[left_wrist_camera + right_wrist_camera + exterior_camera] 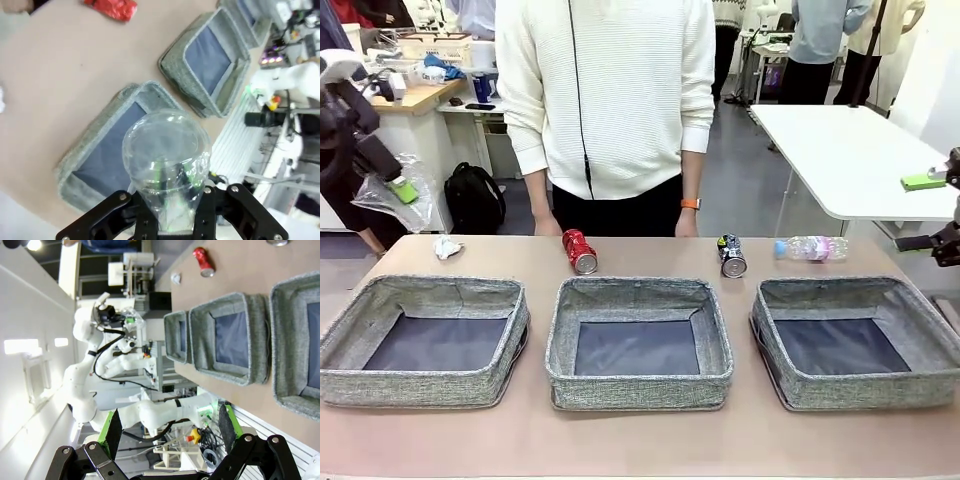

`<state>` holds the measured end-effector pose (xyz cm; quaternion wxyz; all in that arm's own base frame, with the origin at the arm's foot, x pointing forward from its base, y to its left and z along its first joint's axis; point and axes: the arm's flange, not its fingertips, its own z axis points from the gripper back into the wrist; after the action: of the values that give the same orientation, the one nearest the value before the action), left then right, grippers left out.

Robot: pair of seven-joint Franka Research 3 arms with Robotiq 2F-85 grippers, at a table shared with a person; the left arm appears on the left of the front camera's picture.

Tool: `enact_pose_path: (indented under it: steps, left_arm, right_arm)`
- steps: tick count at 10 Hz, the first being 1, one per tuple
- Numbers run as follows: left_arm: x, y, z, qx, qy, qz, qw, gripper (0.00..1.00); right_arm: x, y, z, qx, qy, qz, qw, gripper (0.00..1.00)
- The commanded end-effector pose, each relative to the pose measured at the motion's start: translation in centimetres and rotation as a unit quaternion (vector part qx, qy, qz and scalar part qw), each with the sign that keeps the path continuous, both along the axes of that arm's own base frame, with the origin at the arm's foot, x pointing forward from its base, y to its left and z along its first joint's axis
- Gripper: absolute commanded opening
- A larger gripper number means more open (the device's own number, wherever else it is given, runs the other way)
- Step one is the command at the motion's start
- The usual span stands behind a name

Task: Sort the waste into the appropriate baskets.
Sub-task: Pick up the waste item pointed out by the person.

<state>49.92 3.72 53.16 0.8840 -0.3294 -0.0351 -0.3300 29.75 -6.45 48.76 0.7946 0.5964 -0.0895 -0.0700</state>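
I have the clear plastic cup pinched in my left fingers (170,205) over the basket (95,127) by the table (75,75)'s left edge, my right fingers (112,432) spread and empty, so the next move, I judge, is lowering and letting go inside.

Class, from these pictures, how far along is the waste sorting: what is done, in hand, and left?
Done: nothing yet, the three baskets are bare inside. In hand: the left gripper is shut on a clear plastic cup. Left: the red can, dark can, paper wad and bottle lie on the table.
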Motion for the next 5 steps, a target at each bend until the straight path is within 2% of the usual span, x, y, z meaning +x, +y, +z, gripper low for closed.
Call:
enact_pose_path:
  steps: [1, 2, 3, 4, 5]
  left_arm:
    - [-0.9, -5.8, 5.7, 0.07, 0.066, 0.03, 0.995, 0.15]
    - [-1.6, -9.4, 8.1, 0.108, 0.08, 0.035, 0.99, 0.15]
    - [-1.6, -13.2, 9.5, 0.108, 0.111, 0.051, 0.987, 0.15]
    - [-1.8, -17.7, 10.7, 0.109, 0.163, 0.08, 0.977, 0.15]
    - [-2.6, -21.7, 11.7, 0.133, 0.201, 0.123, 0.963, 0.15]
  right_arm:
    - [0.3, 0.0, 0.2, 0.009, -0.016, 0.001, 1.0, 1.0]
    - [0.3, 0.0, 0.2, 0.009, -0.016, 0.001, 1.0, 1.0]
    - [0.3, 0.0, 0.2, 0.009, -0.016, 0.001, 1.0, 1.0]
    - [0.3, 0.0, 0.2, 0.009, -0.016, 0.001, 1.0, 1.0]
    - [0.3, 0.0, 0.2, 0.009, -0.016, 0.001, 1.0, 1.0]
